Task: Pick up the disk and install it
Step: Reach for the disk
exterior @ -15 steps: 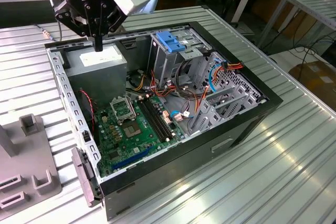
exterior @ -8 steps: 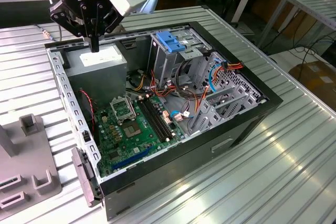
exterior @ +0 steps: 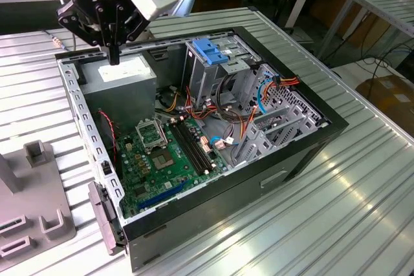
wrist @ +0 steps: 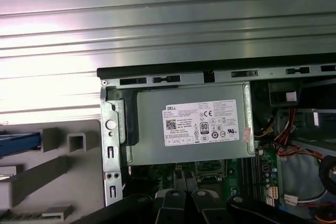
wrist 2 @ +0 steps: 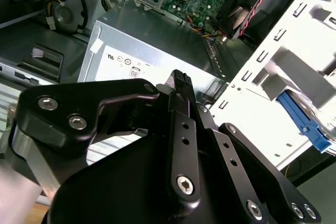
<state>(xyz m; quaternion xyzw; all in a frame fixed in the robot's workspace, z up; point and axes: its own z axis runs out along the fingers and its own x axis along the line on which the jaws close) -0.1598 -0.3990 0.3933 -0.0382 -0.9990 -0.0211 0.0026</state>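
The disk, seen as a blue plastic carrier edge (wrist: 18,142) in the first wrist view, lies in one grey plastic holder (wrist: 79,182). The holder rests on the ribbed metal tabletop (wrist: 157,24), just outside one open black computer case (exterior: 226,221).

The disk is not yet picked up or installed, so by my judgement the whole task is left.

One black gripper (exterior: 114,56) hovers over one grey power-supply box (wrist: 189,153) inside the case. Its two fingers (wrist: 177,182) are pressed together and hold nothing. One blue latch (exterior: 210,50) tops the metal drive cage (exterior: 200,79), well apart from the gripper.
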